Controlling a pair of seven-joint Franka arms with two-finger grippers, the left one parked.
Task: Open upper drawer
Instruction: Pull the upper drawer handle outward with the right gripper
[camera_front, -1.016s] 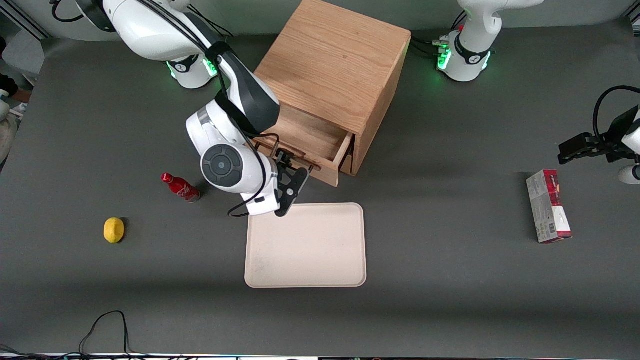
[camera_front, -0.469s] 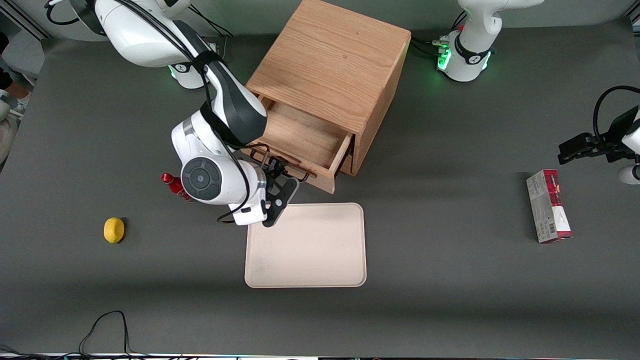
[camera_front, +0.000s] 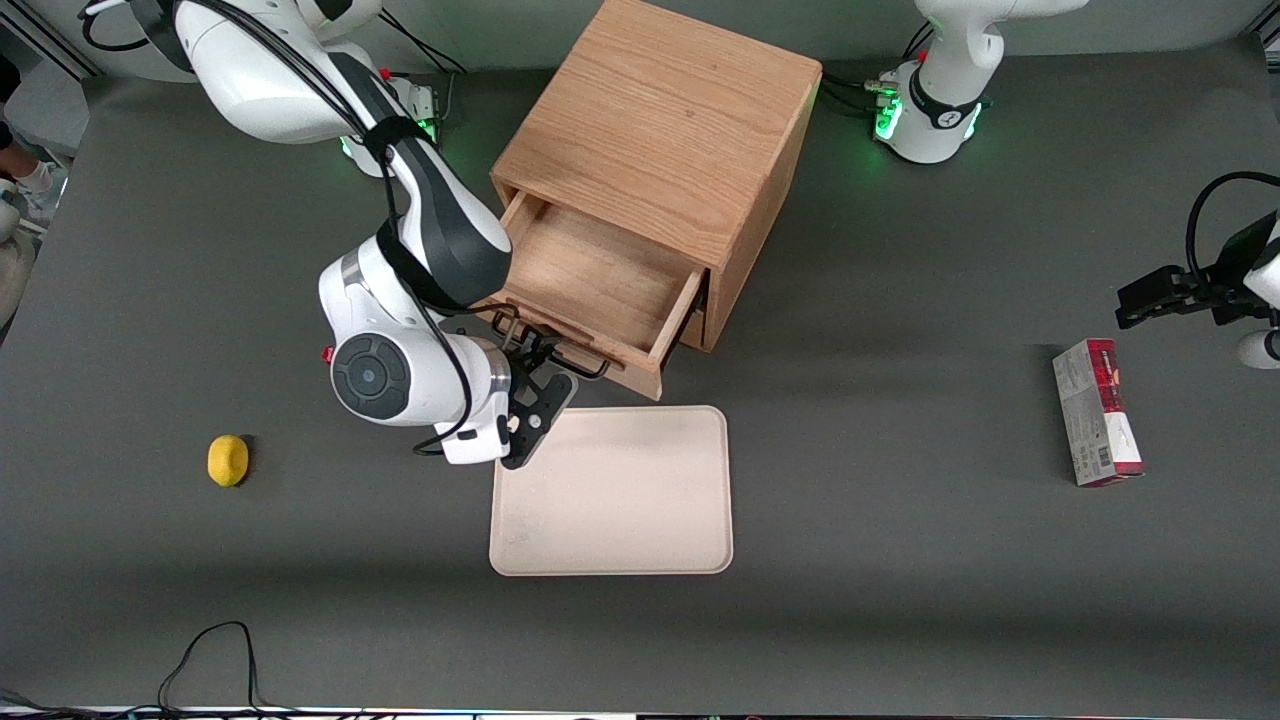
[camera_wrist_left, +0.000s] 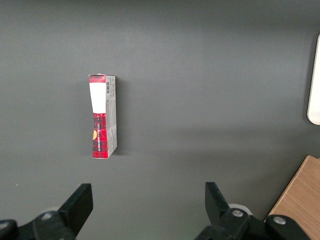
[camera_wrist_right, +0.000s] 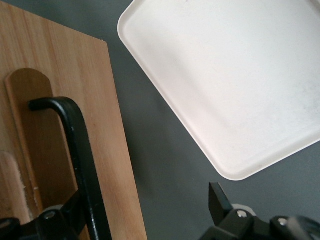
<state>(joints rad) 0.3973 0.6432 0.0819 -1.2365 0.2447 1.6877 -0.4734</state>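
The upper drawer of the oak cabinet is pulled well out, and its plain wood base is bare. Its black bar handle runs along the drawer front. My right gripper is at that handle, just above the tray's corner nearest the working arm. In the right wrist view the gripper is open: the fingers stand wide apart, and the handle runs close by one finger while the other finger hangs over the dark table.
A cream tray lies just in front of the drawer, nearer the front camera. A yellow lemon sits toward the working arm's end. Only the cap of a red bottle peeks out beside the arm. A red and grey box lies toward the parked arm's end.
The drawer has slid farther out of the cabinet. The gripper and wrist have moved with the handle toward the front camera and the working arm's end, covering the red bottle.
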